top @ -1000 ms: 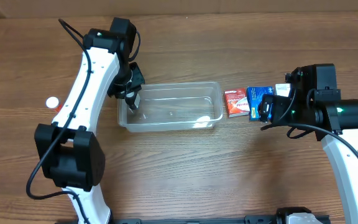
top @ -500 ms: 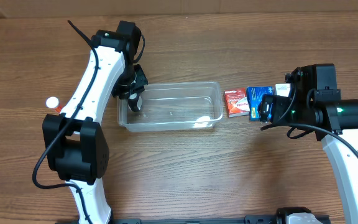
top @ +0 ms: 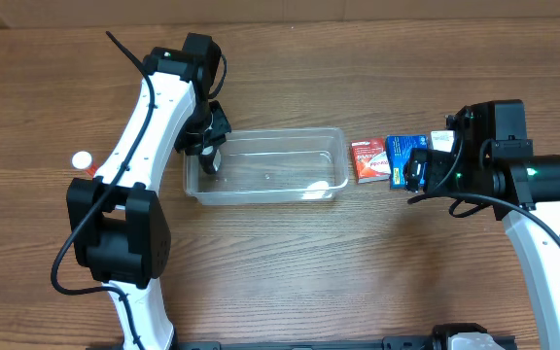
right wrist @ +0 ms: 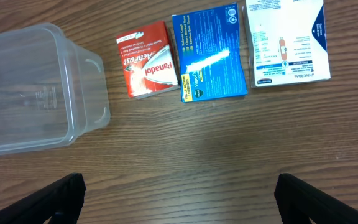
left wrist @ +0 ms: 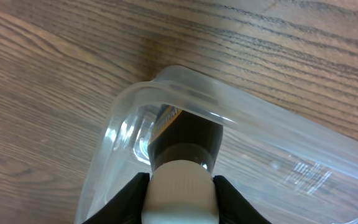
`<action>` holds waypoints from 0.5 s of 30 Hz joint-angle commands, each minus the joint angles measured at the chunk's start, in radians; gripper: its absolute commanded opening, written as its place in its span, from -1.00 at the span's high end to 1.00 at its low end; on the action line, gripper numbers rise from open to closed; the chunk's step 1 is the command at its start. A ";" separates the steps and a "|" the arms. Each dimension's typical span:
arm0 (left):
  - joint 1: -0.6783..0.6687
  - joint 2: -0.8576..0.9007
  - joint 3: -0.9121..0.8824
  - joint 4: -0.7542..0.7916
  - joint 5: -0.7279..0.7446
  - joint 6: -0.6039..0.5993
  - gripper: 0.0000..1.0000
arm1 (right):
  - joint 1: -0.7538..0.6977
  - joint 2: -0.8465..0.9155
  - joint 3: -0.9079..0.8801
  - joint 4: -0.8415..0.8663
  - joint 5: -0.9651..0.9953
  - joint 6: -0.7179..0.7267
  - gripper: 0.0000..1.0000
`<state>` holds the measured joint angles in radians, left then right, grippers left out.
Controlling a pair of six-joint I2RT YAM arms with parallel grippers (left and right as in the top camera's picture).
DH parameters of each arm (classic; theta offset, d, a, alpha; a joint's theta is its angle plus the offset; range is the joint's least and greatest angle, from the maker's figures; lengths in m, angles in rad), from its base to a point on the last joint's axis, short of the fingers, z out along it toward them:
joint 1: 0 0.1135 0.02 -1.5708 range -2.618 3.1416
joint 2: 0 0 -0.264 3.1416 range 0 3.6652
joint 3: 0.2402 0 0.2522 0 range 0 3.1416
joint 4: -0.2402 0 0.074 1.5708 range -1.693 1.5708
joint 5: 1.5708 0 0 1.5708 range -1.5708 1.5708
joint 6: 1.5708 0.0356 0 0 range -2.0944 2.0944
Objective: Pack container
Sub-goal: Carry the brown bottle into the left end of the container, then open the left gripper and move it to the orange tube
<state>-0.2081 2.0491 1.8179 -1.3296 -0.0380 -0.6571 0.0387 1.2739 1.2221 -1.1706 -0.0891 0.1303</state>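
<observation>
The clear container [top: 270,167] lies at the table's middle. My left gripper [top: 209,154] hangs over its left end, opening around a dark bottle with a white cap [left wrist: 180,185]. In the left wrist view my left gripper [left wrist: 180,202] is letting go of the cap, and the bottle's body points down inside the container's rounded corner [left wrist: 191,93]. My right gripper [right wrist: 182,199] is open and empty above bare wood, right of the container [right wrist: 36,93]. In the overhead view it [top: 419,167] hovers by the boxes.
A red Panadol box [right wrist: 146,59], a blue box [right wrist: 209,53] and a white box [right wrist: 286,40] lie in a row right of the container. A small white cap [top: 83,158] lies at the left, beside the left arm.
The left arm has swung a little away from me, and its gripper, now releasing the bottle, has shifted slightly at the container's left end. The right arm has not moved.
</observation>
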 commanded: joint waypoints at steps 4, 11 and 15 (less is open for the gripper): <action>-0.004 0.007 -0.010 -0.015 -0.017 -0.012 0.07 | -0.006 -0.003 0.029 0.000 0.005 0.005 -1.00; -0.004 0.007 -0.010 -0.024 -0.018 -0.008 0.04 | -0.006 -0.004 0.029 -0.002 0.006 0.005 -1.00; -0.004 0.003 -0.008 0.005 -0.010 0.053 -0.01 | -0.006 -0.004 0.029 -0.002 0.006 0.005 -1.00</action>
<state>-0.2081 2.0491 1.8179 -1.3457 -0.0418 -0.6552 0.0387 1.2739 1.2221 -1.1721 -0.0887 0.1307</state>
